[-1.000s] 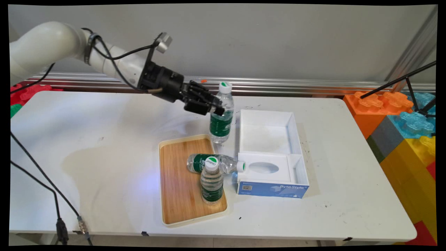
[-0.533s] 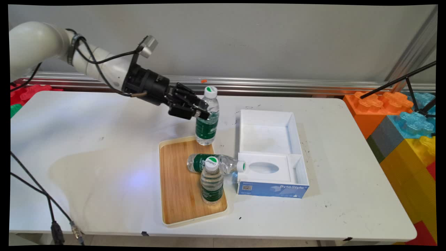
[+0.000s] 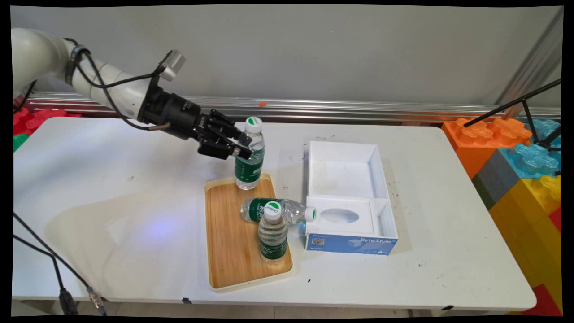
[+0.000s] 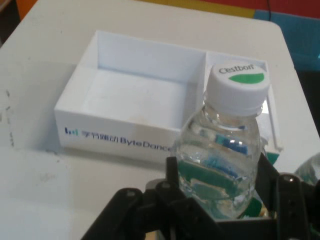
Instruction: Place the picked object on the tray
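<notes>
My black gripper (image 3: 244,150) is shut on a clear water bottle (image 3: 249,158) with a green label and white cap, held upright over the far end of the wooden tray (image 3: 226,233). In the hand view the same bottle (image 4: 222,150) stands between my fingers (image 4: 272,182), with my gripper (image 4: 220,192) closed around its body. On the tray a second bottle (image 3: 272,233) stands upright near the right rim. A third bottle (image 3: 278,211) lies on its side behind it, cap pointing at the white box (image 3: 347,197).
The open white box (image 4: 135,110), with blue lettering on its side, sits right of the tray. Orange, blue and yellow toy blocks (image 3: 515,148) are stacked past the table's right edge. Red and green blocks (image 3: 27,121) lie at the far left. Black cables (image 3: 54,264) hang at the front left.
My gripper has carried the bottle leftward and toward the table's near side, from beside the white box to above the tray's far end. The other two bottles have not moved.
</notes>
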